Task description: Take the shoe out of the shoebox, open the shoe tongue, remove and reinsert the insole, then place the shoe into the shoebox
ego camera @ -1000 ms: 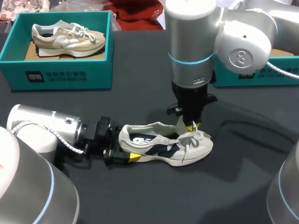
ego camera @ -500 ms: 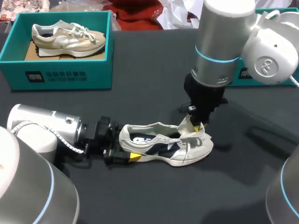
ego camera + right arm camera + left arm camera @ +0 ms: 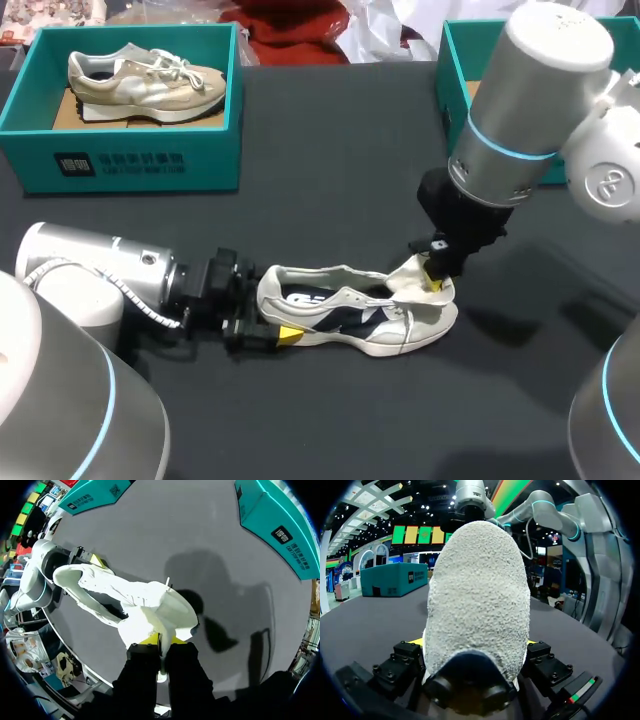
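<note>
On a dark desk (image 3: pixel 330 150) a white shoe (image 3: pixel 350 315) is laid; a left teal shoebox (image 3: pixel 130 160) is set well behind it to one side, a right teal shoebox (image 3: pixel 450 80) to the other

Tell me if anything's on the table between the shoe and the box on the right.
Nothing visible lies on the table between the shoe and the right box. Only the right gripper, shut on the tongue, and its arm hang over that stretch.
</note>
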You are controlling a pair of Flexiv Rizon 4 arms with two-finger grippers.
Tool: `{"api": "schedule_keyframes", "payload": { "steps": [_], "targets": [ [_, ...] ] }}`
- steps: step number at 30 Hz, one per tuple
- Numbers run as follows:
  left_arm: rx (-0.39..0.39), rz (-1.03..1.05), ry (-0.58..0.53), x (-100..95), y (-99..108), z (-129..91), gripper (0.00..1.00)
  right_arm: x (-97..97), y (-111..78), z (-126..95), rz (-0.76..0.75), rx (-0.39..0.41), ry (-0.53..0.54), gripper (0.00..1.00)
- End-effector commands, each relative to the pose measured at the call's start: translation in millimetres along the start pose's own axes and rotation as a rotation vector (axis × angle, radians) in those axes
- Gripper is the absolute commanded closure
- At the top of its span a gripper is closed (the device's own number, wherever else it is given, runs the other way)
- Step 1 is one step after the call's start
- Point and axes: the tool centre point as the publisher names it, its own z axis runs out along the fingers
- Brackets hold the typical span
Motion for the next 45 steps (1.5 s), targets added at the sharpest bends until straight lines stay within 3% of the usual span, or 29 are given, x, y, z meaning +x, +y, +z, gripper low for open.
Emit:
{"api": "schedule_keyframes", "payload": {
  "steps": [1, 4, 10, 22, 28, 34, 39, 45],
  "targets": [
    [-0.001, 0.0, 0.0, -0.5, 7, -3, 1.0, -17.1, -6.1, 6, 0.004, -0.012, 0.12, 1.0],
    [-0.001, 0.0, 0.0, -0.5, 7, -3, 1.0, -19.1, -5.0, 9, 0.009, -0.013, 0.121, 0.99],
    [-0.001, 0.0, 0.0, -0.5, 7, -3, 1.0, -22.4, -4.4, 14, 0.026, -0.009, 0.117, 0.75],
    [-0.001, 0.0, 0.0, -0.5, 7, -3, 1.0, -28.3, -2.2, 25, 0.063, 0.002, 0.083, 0.41],
    [-0.001, 0.0, 0.0, -0.5, 7, -3, 1.0, -37.6, -1.3, 35, 0.109, 0.007, 0.069, 0.33],
    [-0.001, 0.0, 0.0, -0.5, 7, -3, 1.0, -44.7, -1.8, 36, 0.138, 0.006, 0.055, 0.34],
    [-0.001, 0.0, 0.0, -0.5, 7, -3, 1.0, -45.0, -5.6, 15, 0.143, 0.004, 0.001, 0.36],
    [-0.001, 0.0, 0.0, -0.5, 7, -3, 1.0, -37.4, -9.9, -25, 0.108, -0.012, -0.093, 0.36]
  ]
}}
